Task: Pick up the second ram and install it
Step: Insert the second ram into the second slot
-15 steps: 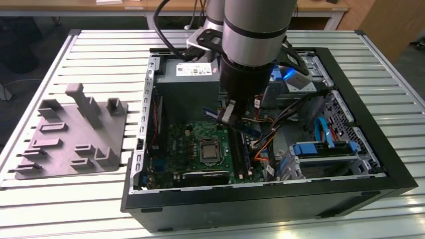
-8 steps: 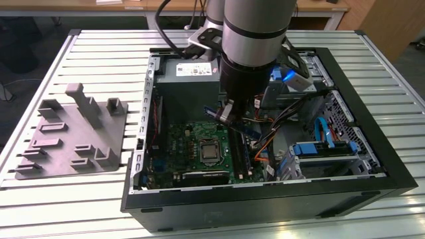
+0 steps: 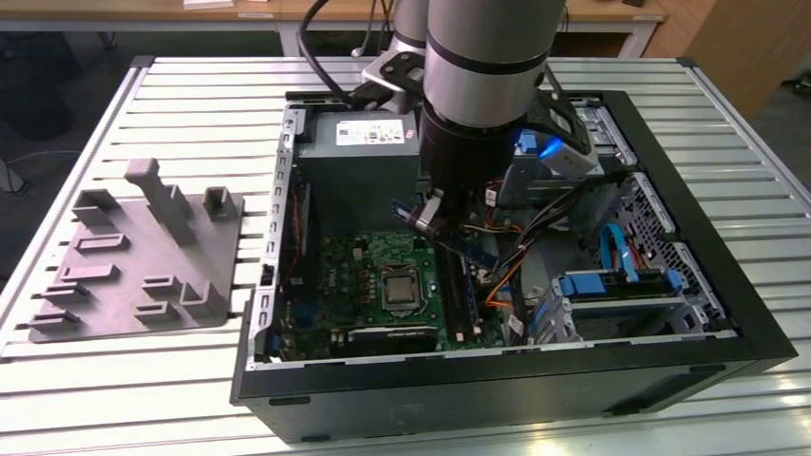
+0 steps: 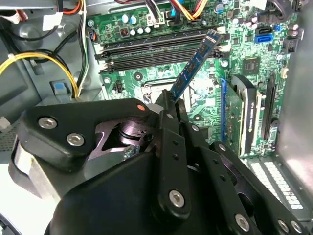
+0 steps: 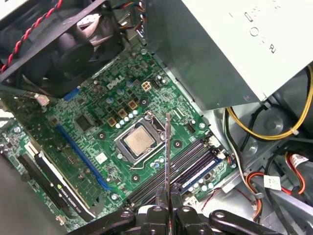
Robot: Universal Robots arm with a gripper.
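One memory stick, the second ram (image 4: 195, 62), is clamped partway along its length by the gripper (image 4: 172, 100). Its two black fingers (image 4: 166, 128) are closed on it, with nothing but the board's thickness between them.

The stick juts out on both sides of the fingertips over the motherboard (image 4: 142, 81). In the second wrist view its long axis runs aslant across the black memory slots (image 4: 156, 49) rather than along them, and its visible end points toward the far end of those slots.

In the first wrist view the second ram (image 5: 167, 152) is seen edge-on as a thin dark line. It runs from the gripper (image 5: 167, 195) over the memory slots (image 5: 188, 159) and ends just beside a corner of the CPU socket (image 5: 140, 142). One slot on the far side from the socket shows a bluish strip along its length.

In the exterior view the arm (image 3: 488, 95) reaches down into the open computer case (image 3: 507, 380). There the second ram (image 3: 472, 249) slopes downward away from the gripper (image 3: 432, 226), just beside the CPU socket (image 3: 402, 290) on the exterior view's right. Whether its lower end touches anything cannot be told.

The grey fixture tray (image 3: 140, 266) lies well apart from the socket, outside the case on the exterior view's left, on the slatted table (image 3: 127, 399).
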